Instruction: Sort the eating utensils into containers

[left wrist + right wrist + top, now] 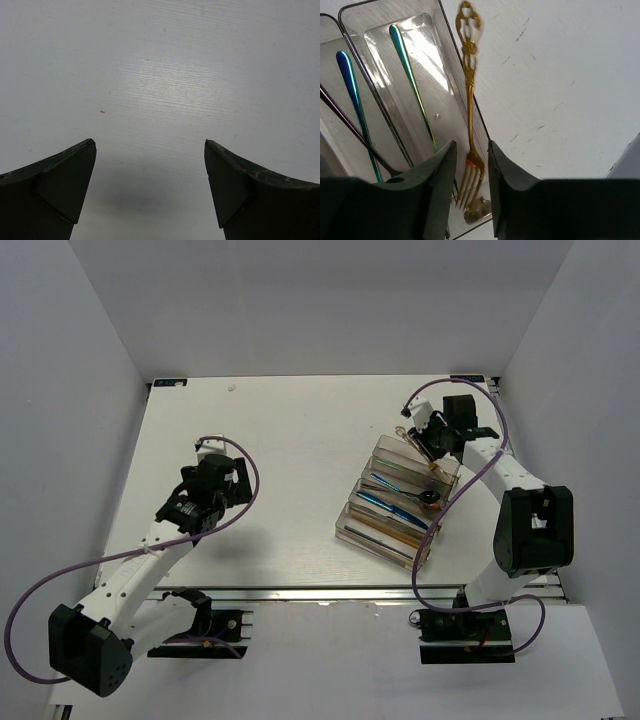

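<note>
The clear organizer tray point(352, 530) stands at the right of the table and holds several utensils, among them a black spoon point(428, 498) and a blue utensil point(390, 502). My right gripper point(432, 448) is over the tray's far end. In the right wrist view its jaws point(471, 145) are closed to a narrow gap around the head of the gold fork point(468, 75). The fork's ornate handle crosses the tray's outer rim point(454, 46) and ends over the table. An iridescent handle point(407, 65) and a blue handle point(350, 85) lie in the compartments alongside. My left gripper point(215, 475) point(150, 145) is open and empty over bare table.
A gold spoon bowl point(479, 214) lies in the tray under the fork's tines. White walls close in the table at left, back and right. The right arm's purple cable point(440, 502) hangs over the tray's near right side.
</note>
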Controlling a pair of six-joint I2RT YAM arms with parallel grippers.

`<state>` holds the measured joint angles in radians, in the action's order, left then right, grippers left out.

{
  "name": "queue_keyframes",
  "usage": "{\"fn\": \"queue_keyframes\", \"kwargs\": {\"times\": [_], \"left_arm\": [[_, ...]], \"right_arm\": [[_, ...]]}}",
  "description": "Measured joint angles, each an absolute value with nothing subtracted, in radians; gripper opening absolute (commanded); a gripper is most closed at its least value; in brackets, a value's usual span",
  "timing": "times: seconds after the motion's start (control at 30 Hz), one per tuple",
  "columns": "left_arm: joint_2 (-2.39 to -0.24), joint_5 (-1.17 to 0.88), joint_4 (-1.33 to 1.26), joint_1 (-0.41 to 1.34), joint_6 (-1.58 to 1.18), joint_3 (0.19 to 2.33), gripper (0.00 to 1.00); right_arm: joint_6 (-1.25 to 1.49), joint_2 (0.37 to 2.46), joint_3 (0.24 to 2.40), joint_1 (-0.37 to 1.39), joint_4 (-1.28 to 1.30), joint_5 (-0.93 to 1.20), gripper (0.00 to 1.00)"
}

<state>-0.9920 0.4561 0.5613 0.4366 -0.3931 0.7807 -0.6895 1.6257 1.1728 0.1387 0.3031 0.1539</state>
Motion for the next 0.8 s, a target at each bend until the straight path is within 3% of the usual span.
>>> {"fn": "queue_keyframes", "kwargs": {"times": [0.17, 0.2, 0.23, 0.53, 0.8], "left_arm": [[-0.992, 0.456, 0.561, 0.437, -0.393, 0.781, 0.98], [-0.992, 0.456, 0.561, 0.437, -0.393, 0.781, 0.98], [-0.992, 0.456, 0.561, 0.437, -0.393, 0.781, 0.98], [-0.992, 0.461, 0.562, 0.437, -0.393, 0.781, 0.98], [-0.956, 0.593, 0.598, 0.437, -0.439, 0.791, 0.98]], "right_arm": [[-0.702, 1.626, 1.173, 0.139, 0.303, 0.167, 0.47], [-0.702, 1.626, 1.173, 0.139, 0.303, 0.167, 0.64], [-0.701, 1.626, 1.173, 0.139, 0.303, 0.168, 0.89], [-0.623, 1.573, 1.174, 0.190, 0.296, 0.171, 0.89], [-0.202, 1.399, 1.317, 0.296, 0.321, 0.027, 0.89]]}}
